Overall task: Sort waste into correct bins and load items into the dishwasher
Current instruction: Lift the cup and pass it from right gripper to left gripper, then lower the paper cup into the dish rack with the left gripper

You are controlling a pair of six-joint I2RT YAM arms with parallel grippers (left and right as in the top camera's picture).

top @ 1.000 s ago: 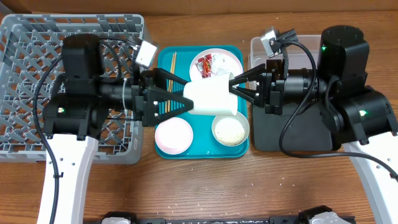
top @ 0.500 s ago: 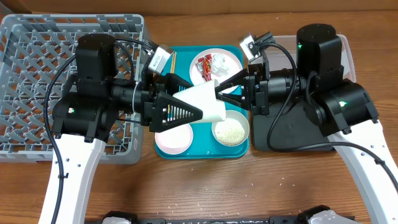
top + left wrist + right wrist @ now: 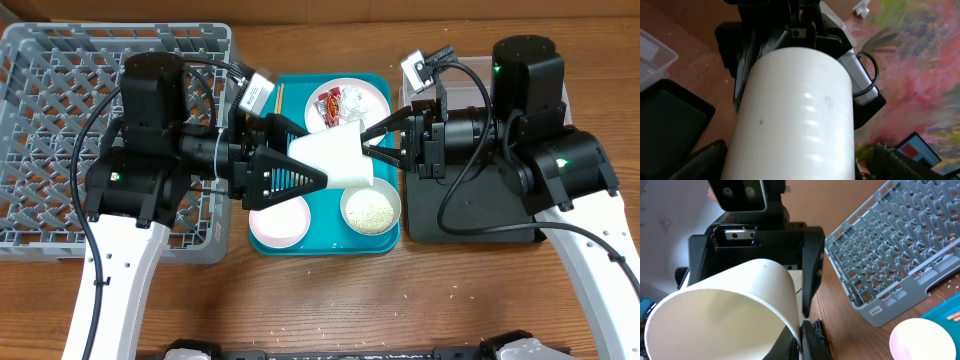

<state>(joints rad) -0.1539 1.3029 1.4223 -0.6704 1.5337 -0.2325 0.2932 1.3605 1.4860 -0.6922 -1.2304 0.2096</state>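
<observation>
The small white cup (image 3: 335, 158) hangs on its side between both arms, above the teal tray. My right gripper (image 3: 368, 148) is shut on its rim; the right wrist view shows the rim (image 3: 725, 310) pinched between the fingers (image 3: 805, 335). My left gripper (image 3: 312, 158) is open with its fingers on either side of the cup body (image 3: 795, 110), and a small gap shows at one finger (image 3: 800, 160). Below lie the round plate (image 3: 375, 95) with the red wrapper (image 3: 328, 103) and tissue (image 3: 350, 108), the small pink dish (image 3: 278, 218), the bowl holding rice (image 3: 370, 210) and the chopsticks (image 3: 278, 100).
The grey dish rack (image 3: 60, 110) stands at the left, also in the right wrist view (image 3: 890, 250). The teal tray (image 3: 390, 240) is in the middle. The clear tub (image 3: 420, 75) and the black tray (image 3: 470, 215) are at the right, under my right arm.
The cup stayed high over the tray and tilted. In the last half second it and my right gripper shifted slightly right, with my left fingers still around it.
</observation>
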